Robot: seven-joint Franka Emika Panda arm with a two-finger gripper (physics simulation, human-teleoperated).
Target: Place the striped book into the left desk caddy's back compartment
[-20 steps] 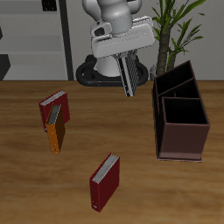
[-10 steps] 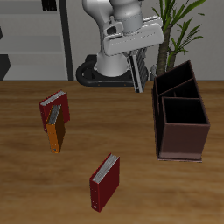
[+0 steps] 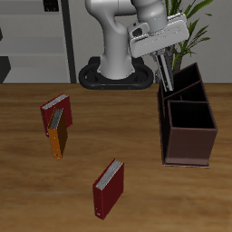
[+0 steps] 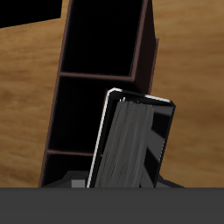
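Note:
My gripper (image 3: 156, 54) is shut on the striped book (image 3: 162, 72), which hangs on edge below it, above the table. The book's lower end is just at the robot-side rim of the left desk caddy (image 3: 188, 136), a dark maroon box standing beside the robot. Its back compartment (image 3: 181, 83) lies right by the book. In the wrist view the striped book (image 4: 131, 144) fills the foreground over the caddy (image 4: 145, 63), whose three open sections show dark and empty.
Two dark-red books lie on the table, one farther back (image 3: 56, 111) and one near the front edge (image 3: 109, 188). A small orange book (image 3: 57, 139) lies by the first. A potted plant (image 3: 186, 25) stands behind the caddy, by the robot's base (image 3: 113, 74).
My gripper has carried the striped book sideways from in front of the robot's base to the caddy's robot-side end, rising slightly. The other books have not moved.

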